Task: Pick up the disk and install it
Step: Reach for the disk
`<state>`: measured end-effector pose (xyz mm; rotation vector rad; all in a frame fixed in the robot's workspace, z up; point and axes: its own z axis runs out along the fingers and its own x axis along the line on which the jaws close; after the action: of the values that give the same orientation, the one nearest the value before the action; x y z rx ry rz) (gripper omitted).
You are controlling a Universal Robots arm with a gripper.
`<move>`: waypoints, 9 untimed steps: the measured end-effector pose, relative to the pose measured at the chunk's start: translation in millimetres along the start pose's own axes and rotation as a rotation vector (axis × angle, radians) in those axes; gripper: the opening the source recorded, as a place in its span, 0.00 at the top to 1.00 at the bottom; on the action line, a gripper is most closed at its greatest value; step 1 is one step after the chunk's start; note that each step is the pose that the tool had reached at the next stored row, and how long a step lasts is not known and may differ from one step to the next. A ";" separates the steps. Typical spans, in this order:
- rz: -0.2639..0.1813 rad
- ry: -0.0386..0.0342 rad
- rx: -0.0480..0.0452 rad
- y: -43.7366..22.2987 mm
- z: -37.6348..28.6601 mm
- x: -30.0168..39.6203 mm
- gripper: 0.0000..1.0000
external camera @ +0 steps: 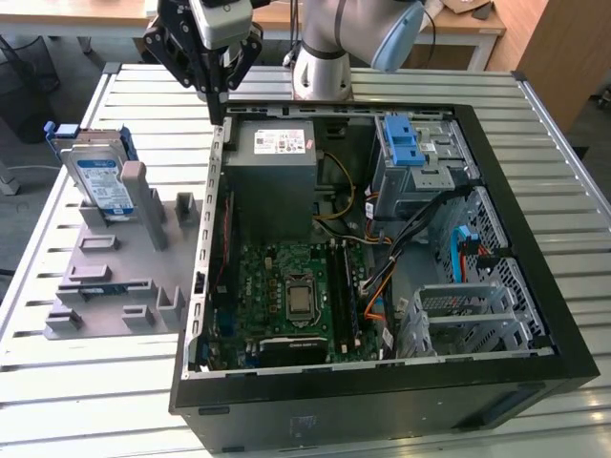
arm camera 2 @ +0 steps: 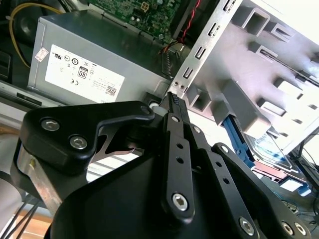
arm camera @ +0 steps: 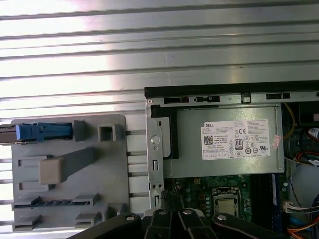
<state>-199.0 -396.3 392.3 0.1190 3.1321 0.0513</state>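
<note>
The disk point(external camera: 100, 179), silver with a blue-and-white label and a blue frame, stands on edge in a slot at the far end of a grey holder point(external camera: 115, 277) on the exterior view's left. My gripper point(external camera: 218, 107) hangs above the table at the case's far left corner, to the right of the disk and apart from it, fingers together with nothing between them. In the second wrist view the fingertips point(arm camera 2: 173, 98) point at the case wall, with the disk point(arm camera 2: 271, 149) in the holder point(arm camera 2: 249, 59). The first wrist view looks down on the disk's blue edge point(arm camera: 44, 132).
An open computer case point(external camera: 535, 286) lies on the slatted metal table point(external camera: 86, 401). Inside are a grey power supply point(external camera: 277, 167) with a white sticker, the motherboard point(external camera: 291, 286), a light-blue latch bracket point(external camera: 405, 143) and metal drive cages point(external camera: 468, 315). Loose cables cross the middle.
</note>
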 end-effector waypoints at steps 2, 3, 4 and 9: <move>0.000 0.0000 0.0000 0.0 0.0 0.4 0.89; 0.000 0.0000 0.0000 0.0 0.1 0.6 0.89; 0.000 0.0000 0.0000 0.0 0.1 0.8 0.89; 0.000 0.0000 0.0000 -0.1 0.2 2.2 0.89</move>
<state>-201.3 -396.2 392.1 0.1190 3.1321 0.0513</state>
